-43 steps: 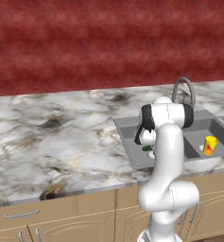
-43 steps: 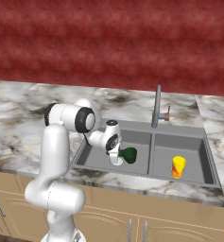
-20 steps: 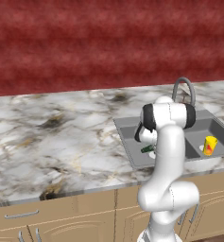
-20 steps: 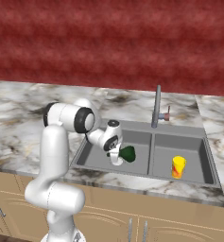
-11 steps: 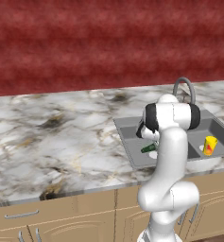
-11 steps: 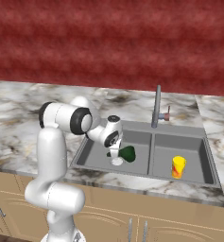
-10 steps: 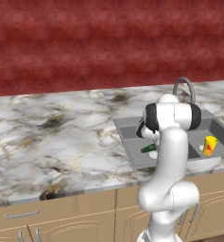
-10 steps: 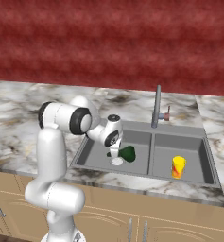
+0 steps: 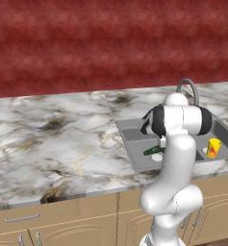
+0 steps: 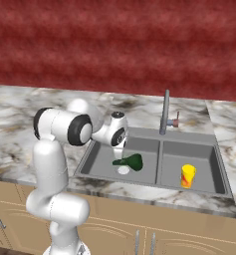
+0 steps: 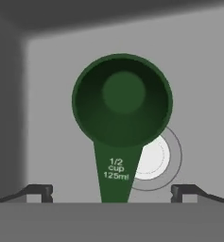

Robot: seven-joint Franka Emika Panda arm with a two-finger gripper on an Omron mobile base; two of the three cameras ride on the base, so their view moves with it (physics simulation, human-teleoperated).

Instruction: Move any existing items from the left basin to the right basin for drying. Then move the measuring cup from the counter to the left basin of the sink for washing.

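Measuring cup, a dark green plastic scoop, lies in the left basin of the grey double sink. In the hand view its round bowl faces up toward the camera and its long flat handle runs down toward the lower edge, printed "1/2 cup 125ml" in white. The handle and the rim of the bowl partly cover the pale round drain disc set in the basin floor. In the right base view the scoop sits just beside the same disc, near the divider between the basins; in the left base view only its handle shows past the arm, next to the disc.

The claw hangs above the scoop with its two dark fingertips spread wide, one on each side of the handle and clear of it, pinching nothing. In the right base view the white wrist points down into the left basin, just over the scoop.

The small yellow cup-shaped item with a red-orange mark stands upright on the floor of the right basin, well apart from the scoop; the left base view shows it there too.

A curved grey gooseneck faucet rises behind the divider. The marble bench with dark and tan veins spreads to the left of the sink, above tan wooden cabinets, with a dark red wall behind.
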